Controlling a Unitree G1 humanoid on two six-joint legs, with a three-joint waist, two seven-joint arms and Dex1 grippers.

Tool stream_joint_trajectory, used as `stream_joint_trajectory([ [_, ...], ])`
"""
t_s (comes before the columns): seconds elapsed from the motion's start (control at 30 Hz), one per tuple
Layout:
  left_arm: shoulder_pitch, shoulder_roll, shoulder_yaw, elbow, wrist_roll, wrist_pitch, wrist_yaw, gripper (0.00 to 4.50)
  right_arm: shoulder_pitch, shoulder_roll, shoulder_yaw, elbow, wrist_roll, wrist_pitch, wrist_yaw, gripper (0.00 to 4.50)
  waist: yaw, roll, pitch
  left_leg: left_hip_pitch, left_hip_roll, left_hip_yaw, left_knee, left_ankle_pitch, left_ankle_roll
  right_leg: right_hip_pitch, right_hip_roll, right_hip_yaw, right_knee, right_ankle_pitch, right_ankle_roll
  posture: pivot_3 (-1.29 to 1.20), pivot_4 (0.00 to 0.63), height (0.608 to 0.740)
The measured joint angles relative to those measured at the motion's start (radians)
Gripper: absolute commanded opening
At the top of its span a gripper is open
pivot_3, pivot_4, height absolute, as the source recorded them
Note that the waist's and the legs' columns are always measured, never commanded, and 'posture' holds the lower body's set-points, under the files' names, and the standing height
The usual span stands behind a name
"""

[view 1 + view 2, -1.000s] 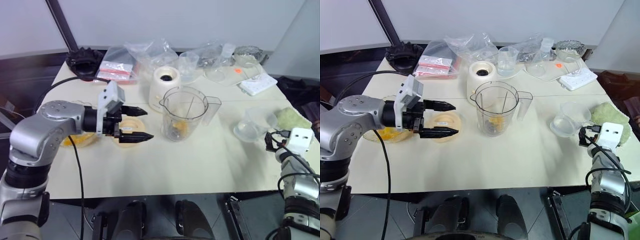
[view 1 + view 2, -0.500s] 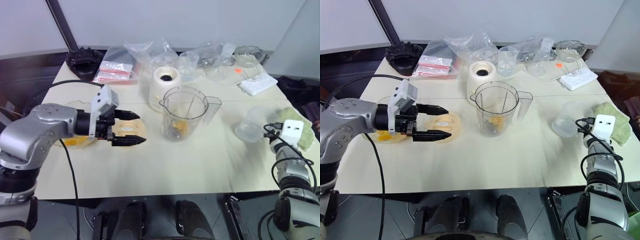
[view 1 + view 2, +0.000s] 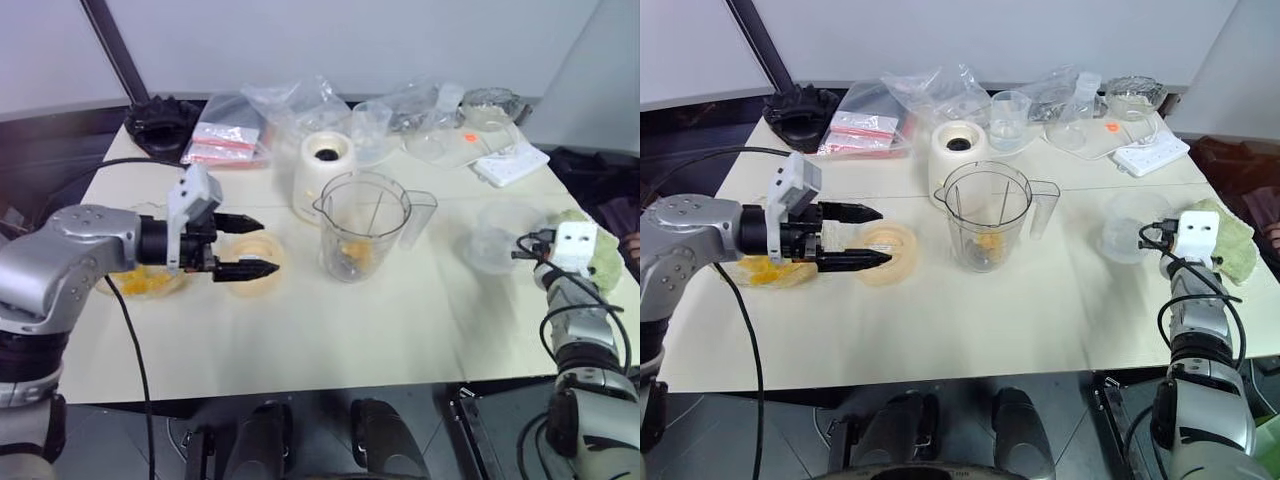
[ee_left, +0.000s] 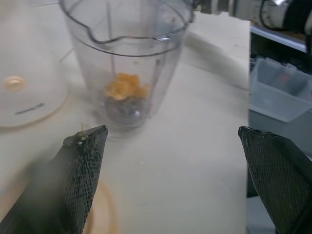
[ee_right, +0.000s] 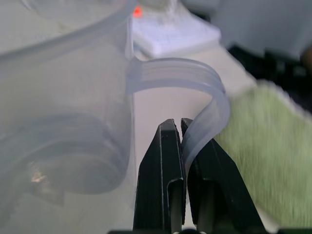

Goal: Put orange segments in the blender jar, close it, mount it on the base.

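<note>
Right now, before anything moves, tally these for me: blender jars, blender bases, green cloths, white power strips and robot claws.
blender jar: 1
blender base: 1
green cloth: 1
white power strip: 1
claws: 2, the left claw open, the right claw shut on the handle of a clear cup
Total: 6

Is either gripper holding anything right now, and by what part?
The right gripper is shut on a clear cup, pinching its looped handle. The left gripper is open and holds nothing.
</note>
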Motion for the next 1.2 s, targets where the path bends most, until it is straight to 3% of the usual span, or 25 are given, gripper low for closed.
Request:
stream_joint_trajectory([
  [0.33,-0.119,-0.026,0.098,0.109,-0.070,0.004,0.008,4.50,-0.276,-0.168,0.119,-0.335,-0.057,0.143,0.153,0.04,-0.008,-0.004,0.002,0.005,0.000,0.013,-0.012,0.000,0.000,-0.006,0.001,0.012,-0.001,0.001,0.007,0.00,0.150,0.740],
  [0.7,-0.057,-0.038,0.098,0.097,-0.071,0.005,0.049,4.50,-0.369,-0.120,0.271,-0.450,-0.074,0.256,0.330,0.04,-0.003,-0.006,0.004,0.003,0.000,0.015,-0.014,0.000,0.001,-0.008,-0.002,0.014,-0.002,0.001,0.009,0.00,0.150,0.740],
  [1.2,-0.012,-0.047,0.125,0.066,-0.080,0.006,0.091,4.50,-0.370,-0.110,0.351,-0.543,-0.163,0.187,0.379,0.04,-0.004,-0.006,0.004,0.003,0.000,0.015,-0.014,0.000,0.001,-0.009,-0.001,0.014,-0.002,0.001,0.008,0.00,0.150,0.740],
])
